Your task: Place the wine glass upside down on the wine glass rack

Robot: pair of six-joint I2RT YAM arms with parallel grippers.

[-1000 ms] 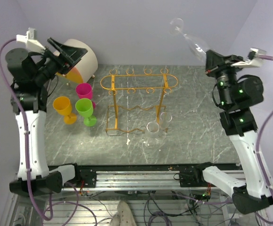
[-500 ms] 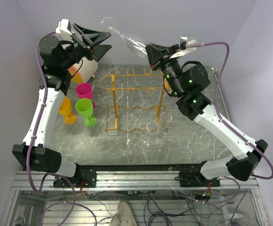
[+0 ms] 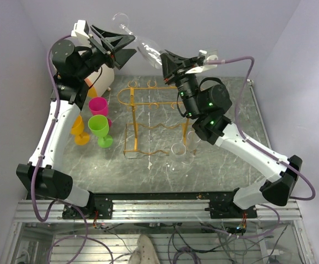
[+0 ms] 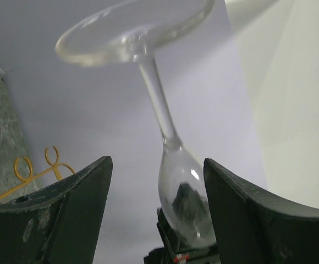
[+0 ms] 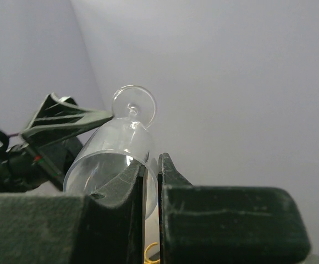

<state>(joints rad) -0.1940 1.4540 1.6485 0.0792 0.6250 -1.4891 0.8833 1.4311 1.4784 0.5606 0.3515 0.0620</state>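
One wine glass is pinched by its rim in the closed right gripper and held high above the single rack. Its stem is framed by the wide-open jaws of the left gripper, which are not touching it. Two clear glasses and three coloured goblets are seen on the table beside the rack.

On my right wrist camera, the right gripper covered the rim of the wine glass where its fingers pinched. Only one loop of the wine glass rack peeked above the bottom edge. My left wrist camera cut the glass's foot at the top. Overhead, the left arm hid most of the beige box and part of the orange goblet.
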